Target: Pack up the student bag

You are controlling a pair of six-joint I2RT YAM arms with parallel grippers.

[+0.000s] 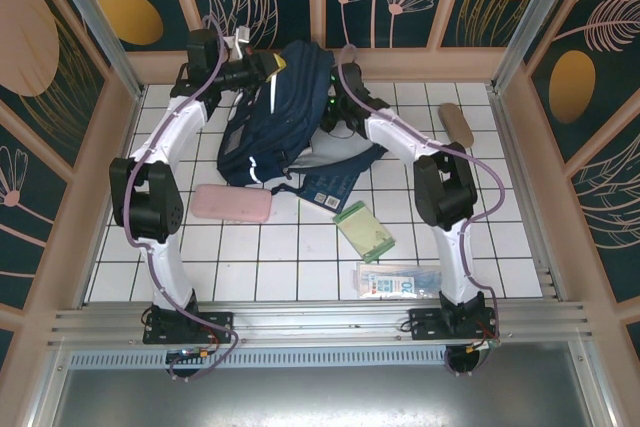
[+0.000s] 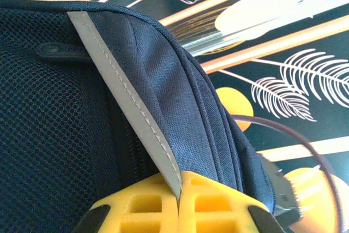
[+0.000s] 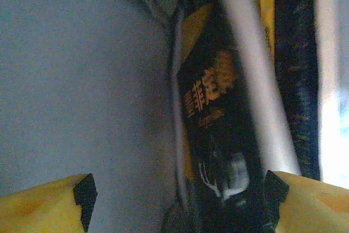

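Note:
The student bag (image 1: 275,117), a large navy backpack, lies at the back of the tiled table with its top lifted. My left gripper (image 1: 268,64) is at that top edge. In the left wrist view, the left gripper (image 2: 180,183) is shut on the bag's grey reflective stripe (image 2: 128,102). My right arm reaches into the bag's mouth from the right. In the right wrist view, the right gripper (image 3: 179,195) stands open inside the bag, beside the grey lining (image 3: 82,80). A black book with orange lettering (image 3: 218,113) lies against its right-hand finger, with a gap on the left.
In front of the bag lie a pink flat pouch (image 1: 232,203), a blue booklet (image 1: 330,187), a green packet (image 1: 364,230) and a clear packet (image 1: 400,280). A tan oval case (image 1: 456,124) sits at the back right. Wooden walls ring the table (image 1: 250,257).

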